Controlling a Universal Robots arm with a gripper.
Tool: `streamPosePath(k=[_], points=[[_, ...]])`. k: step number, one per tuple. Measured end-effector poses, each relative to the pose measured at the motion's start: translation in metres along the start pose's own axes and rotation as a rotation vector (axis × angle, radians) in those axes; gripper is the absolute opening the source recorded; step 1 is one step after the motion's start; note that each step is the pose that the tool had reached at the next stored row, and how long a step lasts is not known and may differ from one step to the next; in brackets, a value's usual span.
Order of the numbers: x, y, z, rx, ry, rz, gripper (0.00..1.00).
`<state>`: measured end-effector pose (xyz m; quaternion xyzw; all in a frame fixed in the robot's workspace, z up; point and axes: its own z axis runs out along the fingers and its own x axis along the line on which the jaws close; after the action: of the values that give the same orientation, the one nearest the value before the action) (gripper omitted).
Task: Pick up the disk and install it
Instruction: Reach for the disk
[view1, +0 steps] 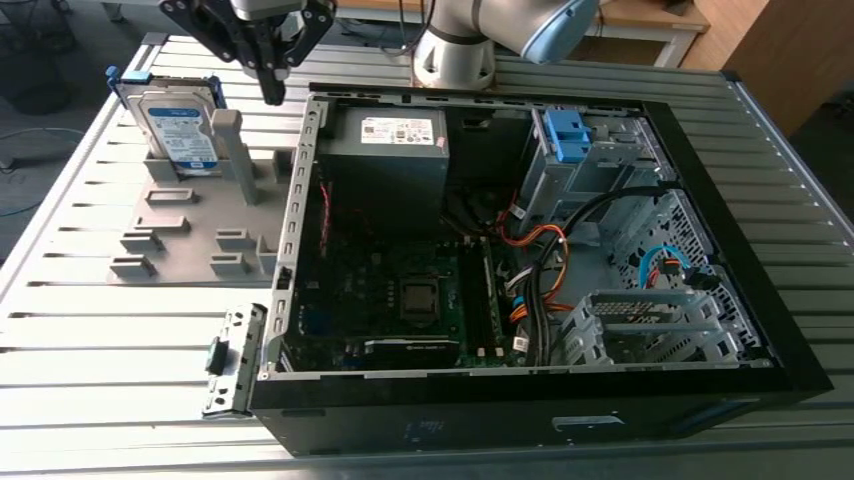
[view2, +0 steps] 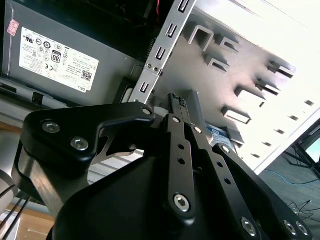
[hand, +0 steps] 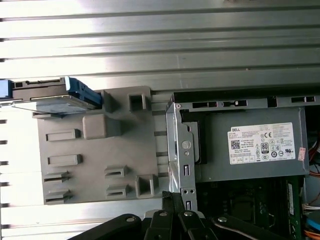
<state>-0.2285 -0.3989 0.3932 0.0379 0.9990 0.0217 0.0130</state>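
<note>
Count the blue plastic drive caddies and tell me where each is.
2. One frames the disk, upright on the grey fixture outside the computer case; the other, a bare blue bracket, sits in the case's drive cage. More may be hidden inside.

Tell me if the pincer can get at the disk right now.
Probably yes: the disk stands upright in the grey holder, top edge bare, the pincer hanging nearby with nothing between.

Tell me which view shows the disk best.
The exterior view: the disk stands upright in the grey holder, label and blue caddy facing the camera. The first wrist view shows the disk edge-on; the second wrist view shows a sliver of it past the hand.
</note>
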Motion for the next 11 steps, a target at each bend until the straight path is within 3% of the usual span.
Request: streamPosePath(k=[11], points=[[0.0063, -0.0005, -0.0001, 0.0000, 0.0000, 0.000, 0.11]])
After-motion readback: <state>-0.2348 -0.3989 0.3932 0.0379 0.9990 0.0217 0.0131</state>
